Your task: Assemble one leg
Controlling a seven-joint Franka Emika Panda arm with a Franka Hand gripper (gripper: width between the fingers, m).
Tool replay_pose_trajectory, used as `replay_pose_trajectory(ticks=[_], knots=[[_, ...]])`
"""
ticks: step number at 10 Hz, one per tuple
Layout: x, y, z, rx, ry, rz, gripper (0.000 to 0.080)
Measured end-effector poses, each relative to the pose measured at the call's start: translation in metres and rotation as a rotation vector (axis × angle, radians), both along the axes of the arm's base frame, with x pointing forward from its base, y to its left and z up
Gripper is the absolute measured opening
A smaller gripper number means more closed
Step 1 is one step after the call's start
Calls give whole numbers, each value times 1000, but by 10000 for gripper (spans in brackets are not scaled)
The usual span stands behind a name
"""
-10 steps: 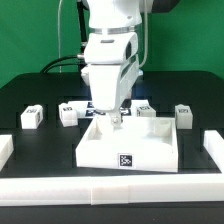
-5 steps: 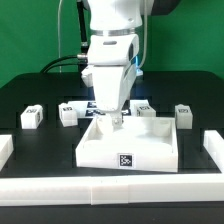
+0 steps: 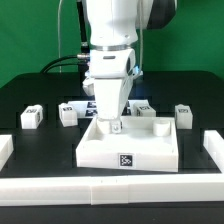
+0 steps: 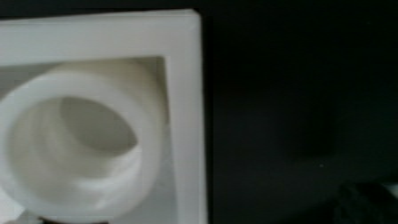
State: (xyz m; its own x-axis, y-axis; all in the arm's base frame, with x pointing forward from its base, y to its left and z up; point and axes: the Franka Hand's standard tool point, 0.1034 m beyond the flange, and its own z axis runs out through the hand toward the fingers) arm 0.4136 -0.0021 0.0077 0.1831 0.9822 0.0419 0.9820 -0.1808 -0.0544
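Observation:
The large square white panel point(image 3: 128, 145) lies at the front middle, with a round socket point(image 4: 80, 140) filling the wrist view beside the panel's far wall point(image 4: 182, 120). My gripper point(image 3: 117, 125) is low over that far wall, its fingers one behind the other in the exterior view. No finger touches the wall in the wrist view, so the jaws look open and hold nothing. Small white tagged legs sit on the black table: two point(image 3: 31, 117) point(image 3: 68, 114) on the exterior view's left, one point(image 3: 184, 115) on its right, one point(image 3: 146, 110) behind the panel.
White bars run along the front point(image 3: 110, 186) and stand at both sides point(image 3: 5, 150) point(image 3: 214, 146). The marker board point(image 3: 90, 106) lies behind the arm, mostly hidden. A green backdrop stands behind the table.
The arm has come down a little and shifted slightly toward the exterior view's right, to the panel's far wall. The panel and legs have not moved.

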Motion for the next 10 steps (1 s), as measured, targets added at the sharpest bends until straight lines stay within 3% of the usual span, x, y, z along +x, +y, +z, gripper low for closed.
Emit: replay_pose_trajectory(ticks=[5,8,9,10], knots=[[6,5,0,-6,-6,38,620],[6,5,0,-6,-6,37,179],[6,5,0,-6,-7,37,179],[7,4,1,-6,-11,36,57]])
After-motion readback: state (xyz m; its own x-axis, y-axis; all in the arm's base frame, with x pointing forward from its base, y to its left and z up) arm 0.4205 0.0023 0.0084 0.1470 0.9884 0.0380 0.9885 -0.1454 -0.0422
